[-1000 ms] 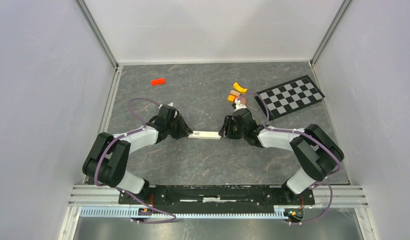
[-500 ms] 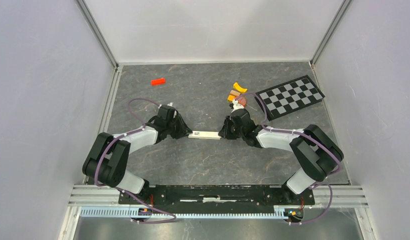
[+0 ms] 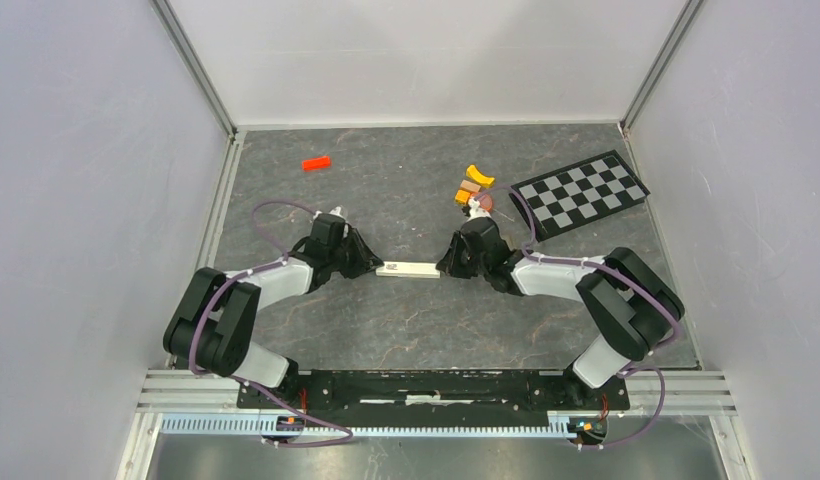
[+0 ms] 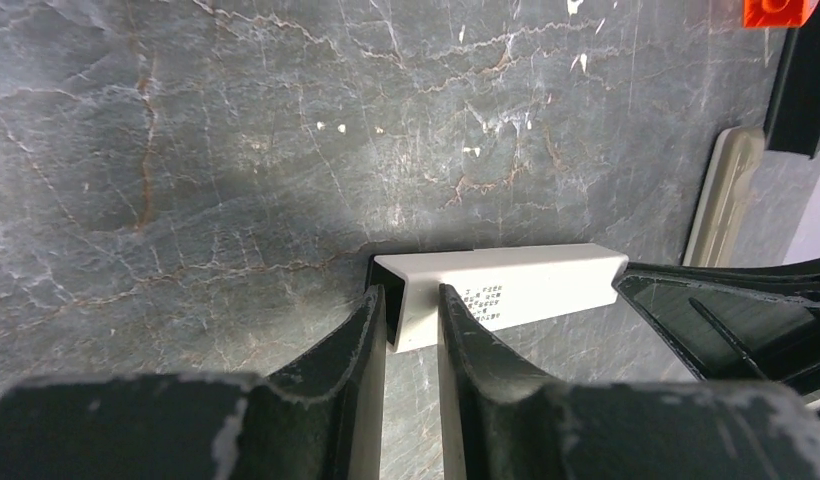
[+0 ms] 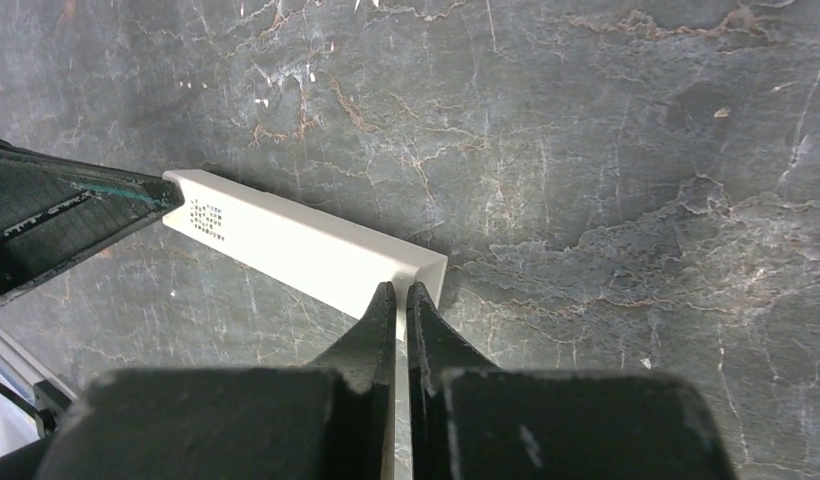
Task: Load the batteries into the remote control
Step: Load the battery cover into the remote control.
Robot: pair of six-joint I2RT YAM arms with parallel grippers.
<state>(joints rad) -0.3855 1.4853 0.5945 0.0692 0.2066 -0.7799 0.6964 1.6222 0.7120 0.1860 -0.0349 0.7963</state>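
My left gripper (image 4: 411, 296) and right gripper (image 5: 402, 290) each pinched an opposite end wall of the hollow white bar (image 5: 306, 245), probably to brace it, while what seemed the tan remote control (image 4: 726, 190) lay just beyond, mostly hidden.

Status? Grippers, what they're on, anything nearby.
Left fingers clamped on white labelled bar's end. Right fingers shut at other end. No batteries visible. Tan piece near right fingers.
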